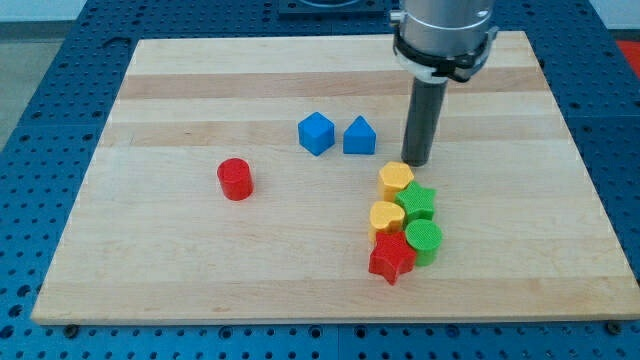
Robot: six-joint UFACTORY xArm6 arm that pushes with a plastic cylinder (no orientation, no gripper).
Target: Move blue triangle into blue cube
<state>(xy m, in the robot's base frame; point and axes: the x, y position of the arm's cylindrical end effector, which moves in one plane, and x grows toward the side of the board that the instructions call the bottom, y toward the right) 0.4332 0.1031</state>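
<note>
The blue triangle (pixel 359 136) lies near the board's middle, just right of the blue cube (pixel 316 133); a narrow gap separates them. My tip (pixel 417 161) rests on the board to the right of the blue triangle, a short way off it, and just above the yellow block at the top of the cluster.
A red cylinder (pixel 235 179) stands alone at the left. Below my tip is a tight cluster: a yellow block (pixel 396 179), a green star (pixel 417 202), a yellow heart (pixel 386 217), a green cylinder (pixel 424 240) and a red star (pixel 391 259). The wooden board (pixel 200 90) lies on a blue table.
</note>
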